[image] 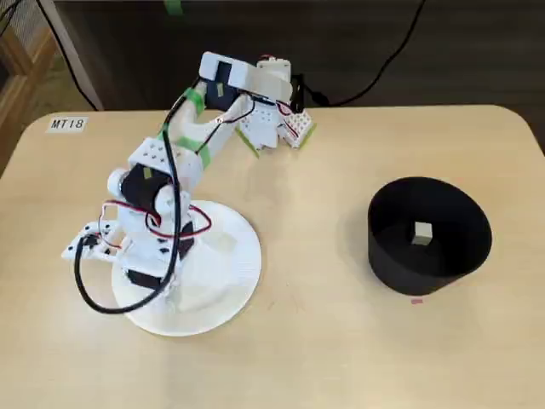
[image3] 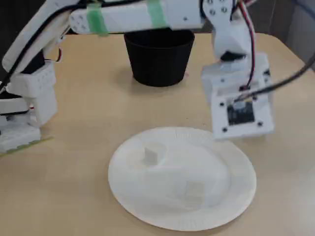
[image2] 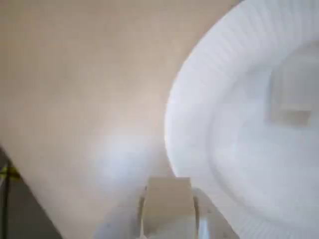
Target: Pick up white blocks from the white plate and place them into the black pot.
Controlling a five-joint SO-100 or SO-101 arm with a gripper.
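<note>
In the wrist view my gripper (image2: 167, 211) is shut on a white block (image2: 168, 196), held over the table just outside the white plate's ribbed rim (image2: 199, 99). Another white block (image2: 291, 99) lies blurred on the plate. In a fixed view one white block lies on the white plate (image3: 236, 196), and my wrist (image3: 240, 112) hangs above its far right rim, hiding the fingers. The black pot (image: 400, 264) stands to the right in a fixed view, with one white block (image: 422, 233) inside. It also shows at the back of the other fixed view (image3: 158, 59).
The arm's base (image: 255, 94) stands at the table's far edge in a fixed view, and its links and cables cover much of the plate (image: 230, 281). A label (image: 66, 124) is stuck near the far left corner. Bare tabletop lies between plate and pot.
</note>
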